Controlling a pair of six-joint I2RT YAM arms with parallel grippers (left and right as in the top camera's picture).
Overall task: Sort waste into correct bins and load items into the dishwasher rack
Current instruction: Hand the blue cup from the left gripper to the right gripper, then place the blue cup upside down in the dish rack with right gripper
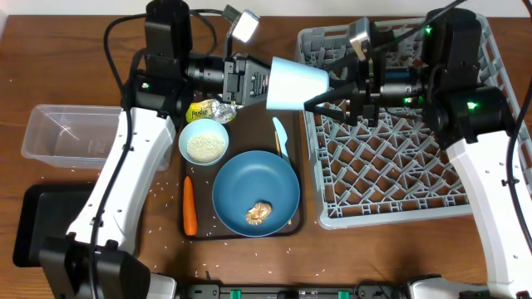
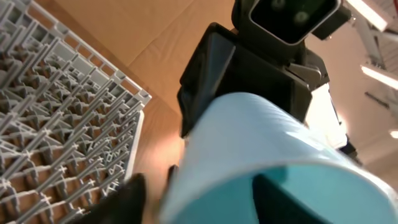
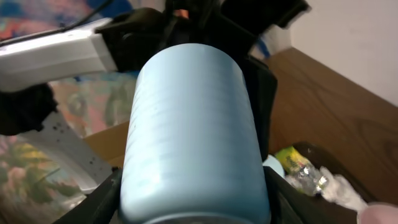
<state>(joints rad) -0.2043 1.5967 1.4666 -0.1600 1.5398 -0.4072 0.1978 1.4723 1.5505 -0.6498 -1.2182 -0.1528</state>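
- The clear tub [image 1: 62, 133] sits at the table's left edge, with the black tray-bin [image 1: 37, 220] just in front of it. No label shows on either.
- The crumpled wrapper [image 1: 208, 110] lies at the back of the brown serving tray [image 1: 294, 229]. It carries dark print on yellow that is too small to read.
- The pale blue bowl [image 1: 204, 143] holds white rice. The carrot [image 1: 189, 205] lies in front of it, its long axis running front to back.
- The blue plate [image 1: 255, 193] carries the brown lump [image 1: 259, 213]. The knife [image 1: 281, 137] lies beside the plate's back rim, lengthwise front to back.
- The left gripper [image 1: 268, 83] is letting go of the blue cup [image 1: 295, 83] at its rim. The left wrist view shows one finger inside the mouth and one outside.
- A small sticker on that gripper's body cannot be read.
- The cup hangs in the air on its side, over the tray's back right corner and the rack's left edge. Its long axis runs left to right, with the mouth facing left and the base facing right.
- The right gripper [image 1: 320, 93] has a finger on either side of the cup's base end. I cannot tell whether they press on it.
- The grey rack [image 1: 499, 199] stands at the right.
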